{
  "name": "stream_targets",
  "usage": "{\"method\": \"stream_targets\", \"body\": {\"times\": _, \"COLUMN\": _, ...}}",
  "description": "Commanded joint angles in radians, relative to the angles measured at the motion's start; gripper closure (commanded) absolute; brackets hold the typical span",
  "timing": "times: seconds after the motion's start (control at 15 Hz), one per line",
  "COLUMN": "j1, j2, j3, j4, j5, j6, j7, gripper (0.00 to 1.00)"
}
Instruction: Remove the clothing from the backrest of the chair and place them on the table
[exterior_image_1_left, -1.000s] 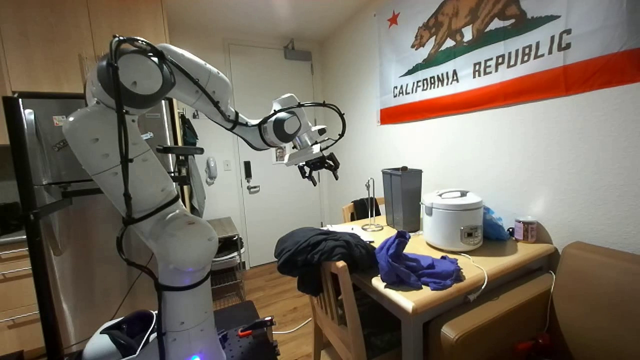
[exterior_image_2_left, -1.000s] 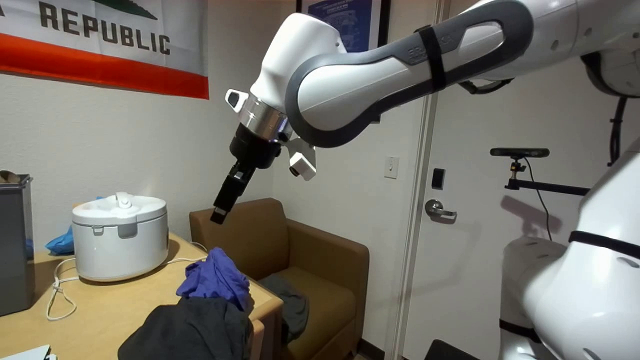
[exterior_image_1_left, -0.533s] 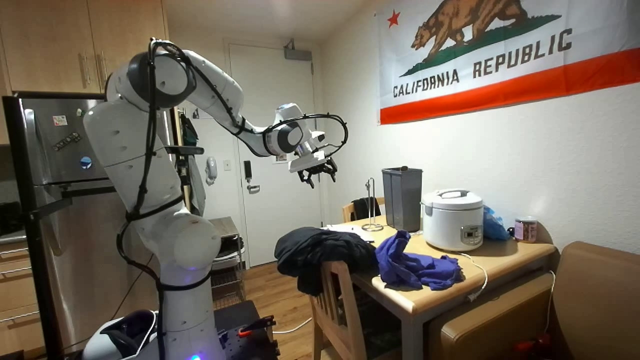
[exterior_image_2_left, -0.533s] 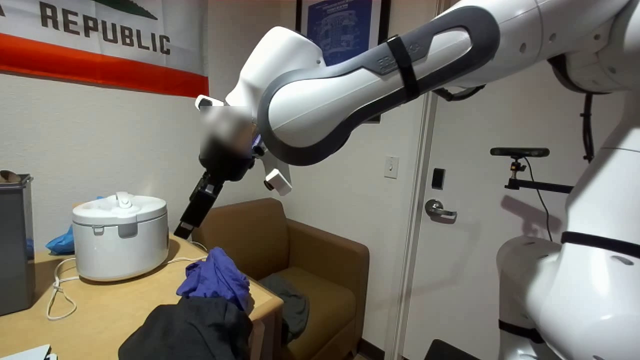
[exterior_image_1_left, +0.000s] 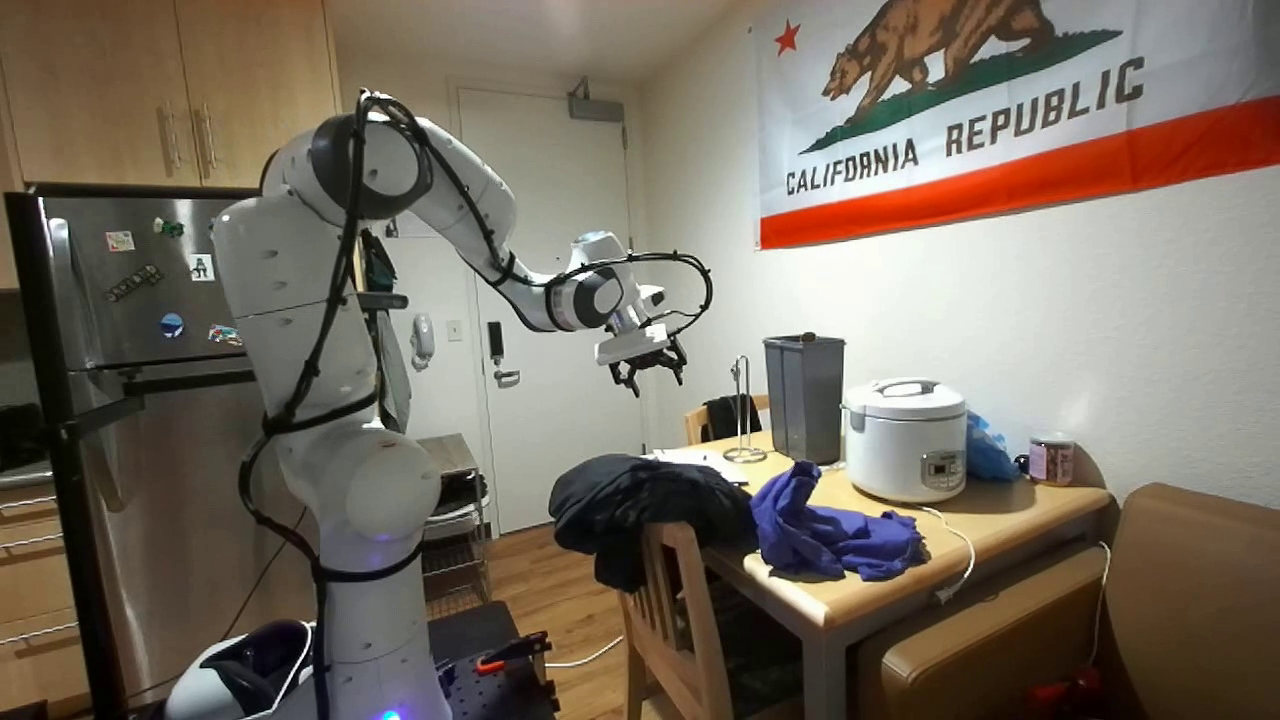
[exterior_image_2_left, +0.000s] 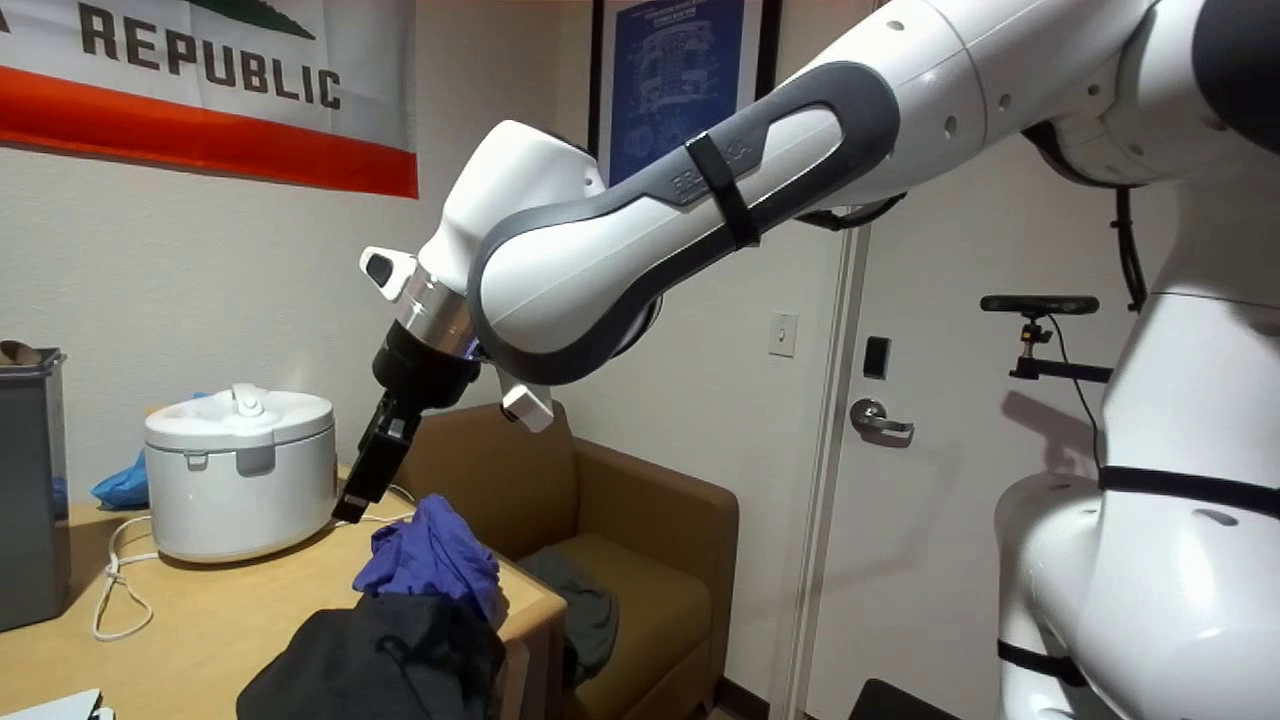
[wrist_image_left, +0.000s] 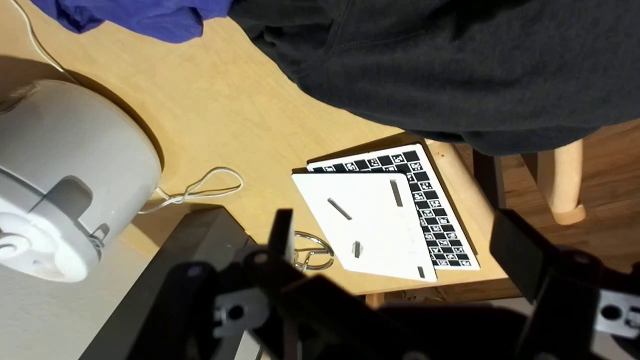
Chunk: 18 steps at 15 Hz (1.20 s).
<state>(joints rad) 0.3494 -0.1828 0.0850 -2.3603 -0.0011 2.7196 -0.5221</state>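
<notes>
The gripper (exterior_image_1_left: 657, 382), its fingers (wrist_image_left: 520, 255) spread wide, hangs higher than the black garment (exterior_image_1_left: 650, 500) and apart from it; the garment drapes over the backrest of the chair (exterior_image_1_left: 700, 610) and over the edge of the table (wrist_image_left: 235, 110), just beside the violet-blue cloth (exterior_image_1_left: 835, 535)

This looks like a home kitchen: magnets (exterior_image_1_left: 172, 325) dot the fridge (exterior_image_1_left: 170, 450), wooden cabinets (exterior_image_1_left: 100, 90) hang above, a rice cooker (exterior_image_1_left: 895, 450) stands on the table (exterior_image_2_left: 230, 620), an armchair (exterior_image_2_left: 610, 500) nearby
</notes>
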Motion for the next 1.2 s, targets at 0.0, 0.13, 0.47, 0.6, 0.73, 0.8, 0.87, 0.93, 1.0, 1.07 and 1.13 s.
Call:
{"method": "stream_targets", "body": {"times": 0.0, "j1": -0.013, "j2": 0.080, "j3": 0.001, "j4": 0.044, "j5": 0.049, "j6": 0.009, "j7": -0.077, "gripper": 0.00}}
{"method": "stream_targets", "body": {"times": 0.13, "j1": -0.024, "j2": 0.108, "j3": 0.014, "j4": 0.060, "j5": 0.065, "j6": -0.003, "j7": -0.105, "gripper": 0.00}}
{"method": "stream_targets", "body": {"times": 0.47, "j1": -0.048, "j2": 0.114, "j3": 0.043, "j4": 0.050, "j5": 0.047, "j6": 0.000, "j7": -0.086, "gripper": 0.00}}
{"method": "stream_targets", "body": {"times": 0.6, "j1": -0.049, "j2": 0.110, "j3": 0.046, "j4": 0.046, "j5": 0.048, "j6": 0.005, "j7": -0.083, "gripper": 0.00}}
{"method": "stream_targets", "body": {"times": 0.73, "j1": -0.049, "j2": 0.117, "j3": 0.054, "j4": 0.046, "j5": 0.074, "j6": 0.027, "j7": -0.106, "gripper": 0.00}}
{"method": "stream_targets", "body": {"times": 0.8, "j1": -0.049, "j2": 0.128, "j3": 0.057, "j4": 0.050, "j5": 0.080, "j6": 0.034, "j7": -0.110, "gripper": 0.00}}
{"method": "stream_targets", "body": {"times": 0.87, "j1": -0.049, "j2": 0.139, "j3": 0.060, "j4": 0.055, "j5": 0.086, "j6": 0.037, "j7": -0.114, "gripper": 0.00}}
{"method": "stream_targets", "body": {"times": 0.93, "j1": -0.050, "j2": 0.148, "j3": 0.063, "j4": 0.058, "j5": 0.088, "j6": 0.039, "j7": -0.114, "gripper": 0.00}}
{"method": "stream_targets", "body": {"times": 1.0, "j1": -0.052, "j2": 0.158, "j3": 0.066, "j4": 0.062, "j5": 0.091, "j6": 0.040, "j7": -0.112, "gripper": 0.00}}
{"method": "stream_targets", "body": {"times": 1.07, "j1": -0.053, "j2": 0.168, "j3": 0.069, "j4": 0.064, "j5": 0.097, "j6": 0.041, "j7": -0.115, "gripper": 0.00}}
{"method": "stream_targets", "body": {"times": 1.13, "j1": -0.057, "j2": 0.178, "j3": 0.072, "j4": 0.066, "j5": 0.098, "j6": 0.041, "j7": -0.116, "gripper": 0.00}}
